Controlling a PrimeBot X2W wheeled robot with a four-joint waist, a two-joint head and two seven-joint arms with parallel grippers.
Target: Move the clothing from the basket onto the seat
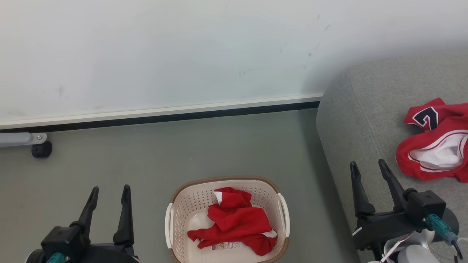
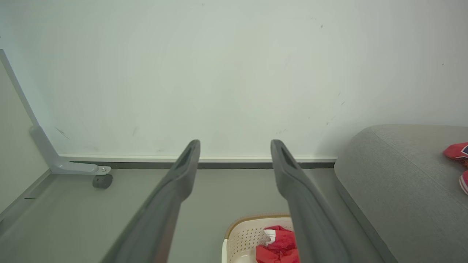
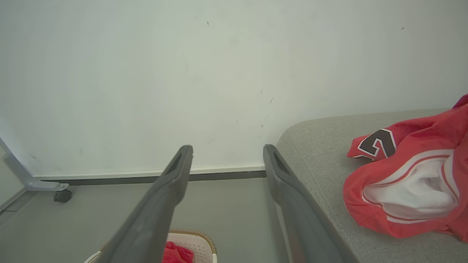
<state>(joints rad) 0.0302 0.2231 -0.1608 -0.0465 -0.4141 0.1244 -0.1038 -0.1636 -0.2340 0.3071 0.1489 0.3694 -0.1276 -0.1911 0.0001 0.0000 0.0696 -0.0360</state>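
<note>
Looking down from the head camera, I had the basket (image 1: 226, 179) sitting on the grey floor (image 1: 146, 160) right in front of me. One red garment (image 1: 237, 219) lay crumpled inside it, white trim showing at its top and at its lower right corner, with a sticker (image 1: 226, 246) peeking out on the basket bottom beneath it. Over on my right, the grey sofa (image 1: 365, 120) carried the other piece: the red jersey (image 1: 442, 146) with the dark number edged in white, bunched up with its white inside showing. My left jaws stood released, spread wide and holding nothing, low at the left over bare floor and well apart from the basket. My right jaws were released too and empty, fingers (image 1: 357, 190) pointing up over the sofa's left edge, near the jersey but not touching it. Behind it all ran a pale wall (image 1: 164, 54) with a dark skirting strip (image 1: 182, 117), and a small black caster (image 1: 41, 150) on a grey bracket (image 1: 18, 139) sat at the far left.
</note>
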